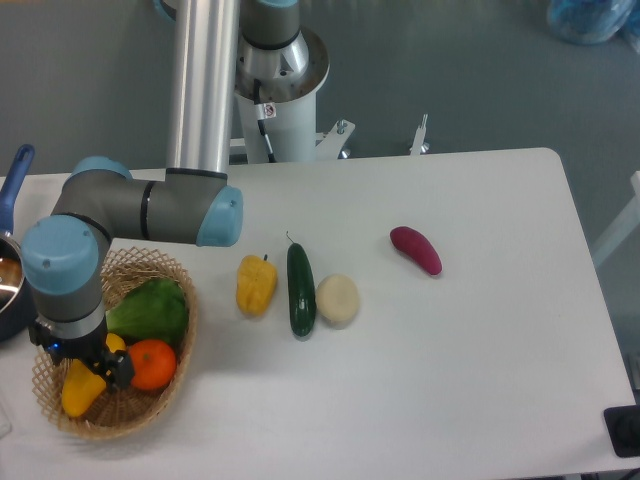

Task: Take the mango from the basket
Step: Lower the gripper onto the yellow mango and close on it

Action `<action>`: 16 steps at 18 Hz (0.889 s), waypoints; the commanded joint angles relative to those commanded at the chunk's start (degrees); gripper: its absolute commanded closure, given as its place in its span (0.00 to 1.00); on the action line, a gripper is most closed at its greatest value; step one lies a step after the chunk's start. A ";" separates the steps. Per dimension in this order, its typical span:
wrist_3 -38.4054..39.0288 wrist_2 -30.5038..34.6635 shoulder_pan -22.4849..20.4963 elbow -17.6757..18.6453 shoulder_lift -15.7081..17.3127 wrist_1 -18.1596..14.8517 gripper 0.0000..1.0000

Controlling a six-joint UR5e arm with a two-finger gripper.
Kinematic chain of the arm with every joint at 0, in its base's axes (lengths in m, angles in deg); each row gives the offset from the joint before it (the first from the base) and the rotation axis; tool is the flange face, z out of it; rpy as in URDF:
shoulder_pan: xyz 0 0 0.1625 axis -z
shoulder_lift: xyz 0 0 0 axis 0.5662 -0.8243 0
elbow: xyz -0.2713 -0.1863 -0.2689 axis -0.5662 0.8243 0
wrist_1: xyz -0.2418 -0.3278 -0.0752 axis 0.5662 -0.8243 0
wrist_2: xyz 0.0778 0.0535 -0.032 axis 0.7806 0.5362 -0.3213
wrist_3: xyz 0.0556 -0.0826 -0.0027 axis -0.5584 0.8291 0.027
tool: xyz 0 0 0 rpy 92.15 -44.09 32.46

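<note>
The mango point(78, 390) is a yellow oval fruit lying in the left part of the woven wicker basket point(170, 400), at the table's front left. Its middle is hidden under my gripper point(88, 362), which points straight down into the basket, right over the fruit. Yellow skin shows on both sides of the dark fingers. The jaws are open, not closed on the mango. A round orange point(152, 364) lies just right of the gripper, and a green vegetable point(152, 310) lies behind it in the basket.
A yellow bell pepper point(256, 284), a dark green cucumber point(300, 290) and a pale potato point(338, 299) lie in a row right of the basket. A purple vegetable point(415, 249) lies further right. A dark pot point(10, 300) with a blue handle stands at the left edge.
</note>
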 joint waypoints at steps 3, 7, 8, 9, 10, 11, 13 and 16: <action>1.75 1.05 0.00 0.18 -1.05 -0.09 0.00; 3.17 1.14 0.09 0.27 -1.23 -0.09 0.00; 3.17 1.06 0.09 0.18 -1.32 -0.09 0.00; 3.08 1.05 0.09 0.18 -1.58 -0.09 0.00; 2.99 1.14 0.09 0.00 -1.84 -0.09 0.02; 2.90 0.97 0.09 -0.17 -2.02 -0.09 0.14; 3.08 0.62 0.09 -0.17 -1.76 -0.26 0.58; 3.08 0.53 0.09 -0.35 -1.14 -0.26 0.89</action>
